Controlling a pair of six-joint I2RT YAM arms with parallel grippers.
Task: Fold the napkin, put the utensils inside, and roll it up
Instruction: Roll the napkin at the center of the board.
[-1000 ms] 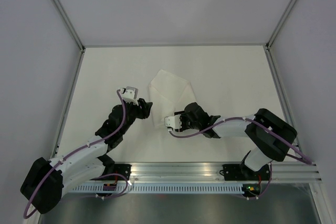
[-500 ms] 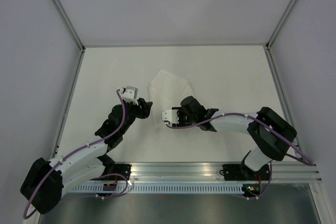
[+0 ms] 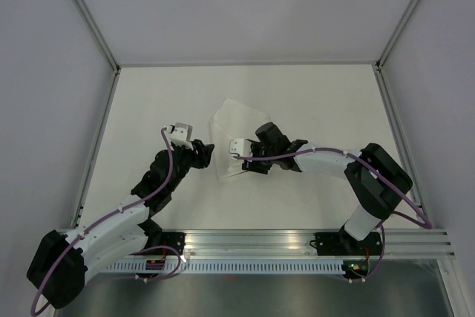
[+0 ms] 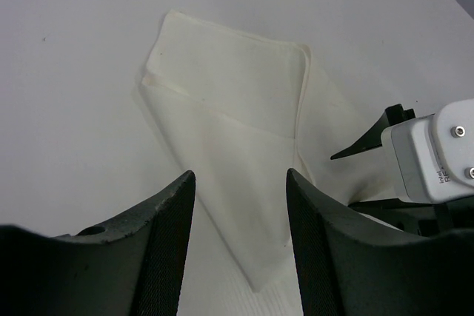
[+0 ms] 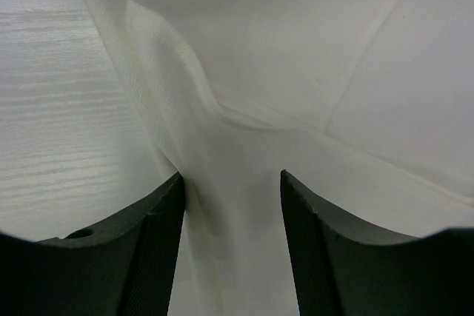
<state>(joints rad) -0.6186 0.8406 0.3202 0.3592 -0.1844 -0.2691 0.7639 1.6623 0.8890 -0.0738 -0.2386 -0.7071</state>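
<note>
The white napkin (image 3: 236, 125) lies partly folded on the table, mid-table, with one point toward the arms. It shows in the left wrist view (image 4: 237, 109) with a folded flap and a hemmed edge. My right gripper (image 3: 243, 162) sits on the napkin's near right part. In the right wrist view (image 5: 232, 179) its jaws stand apart, astride a raised ridge of cloth (image 5: 222, 131). My left gripper (image 3: 207, 152) is open and empty just left of the napkin's near point (image 4: 241, 175). No utensils are in view.
The white table (image 3: 326, 102) is bounded by metal frame rails and grey walls on three sides. The right gripper's camera block (image 4: 437, 153) shows at the right edge of the left wrist view, close to the left gripper.
My right gripper has turned almost in place on the cloth, which now bunches between its jaws. The left arm has barely moved.
</note>
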